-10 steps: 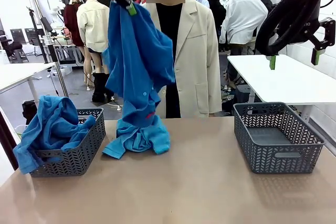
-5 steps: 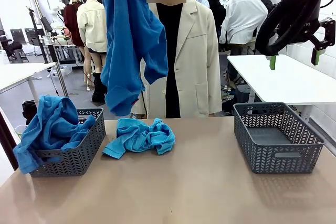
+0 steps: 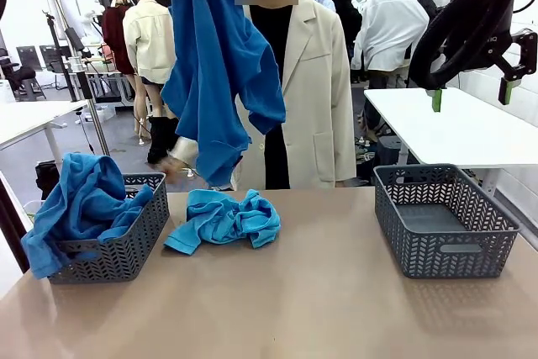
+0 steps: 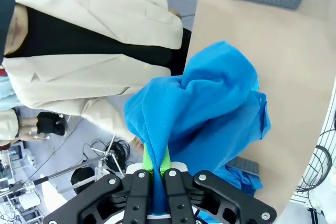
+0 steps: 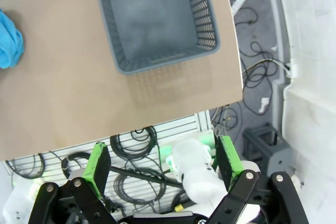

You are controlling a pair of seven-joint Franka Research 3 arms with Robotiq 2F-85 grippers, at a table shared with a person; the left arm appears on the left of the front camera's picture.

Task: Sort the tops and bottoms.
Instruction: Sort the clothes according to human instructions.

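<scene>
Hanging limp, royal blue shirt (image 3: pixel 220 73), bunched, sleeve drooping

**Right gripper** (image 5: pixel 161 158): matte black jointed links with silver screw heads; two fingers faced with bright green pads (image 5: pixel 98 163); white rounded housing (image 5: pixel 197 174) behind them.
**Left gripper** (image 4: pixel 156 162): identical black links, silver screws, narrow green pads.
**Person** (image 3: pixel 303 124): beige long-sleeved lapelled coat (image 3: pixel 319 81) with patch pockets, over black shirt (image 3: pixel 271 31).
</scene>
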